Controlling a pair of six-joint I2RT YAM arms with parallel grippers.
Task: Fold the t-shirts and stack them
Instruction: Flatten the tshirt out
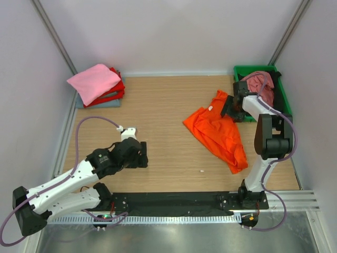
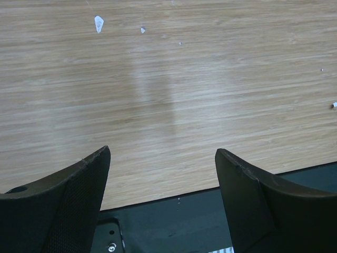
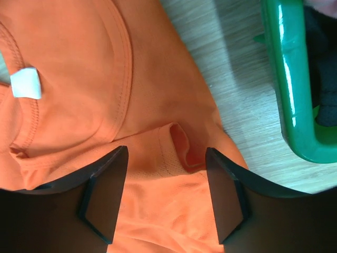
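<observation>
A bright orange t-shirt [image 1: 217, 133] lies crumpled on the right half of the wooden table. My right gripper [image 1: 232, 108] is down over its upper right corner. In the right wrist view its jaws [image 3: 166, 158] stand apart, straddling a raised fold of the orange shirt [image 3: 158, 79] below the collar and a white label [image 3: 25, 83]. A folded stack [image 1: 97, 84] sits at the back left, light pink on top of red and grey-blue. My left gripper [image 1: 141, 154] is open and empty above bare wood [image 2: 163, 153] near the front.
A green tray [image 1: 254, 68] at the back right holds a dusty rose t-shirt [image 1: 260, 83] and dark cloth [image 3: 322, 47]; the tray's rim [image 3: 287, 79] is just right of my right gripper. Grey walls enclose the table. A black mounting plate [image 2: 174, 226] runs along the near edge.
</observation>
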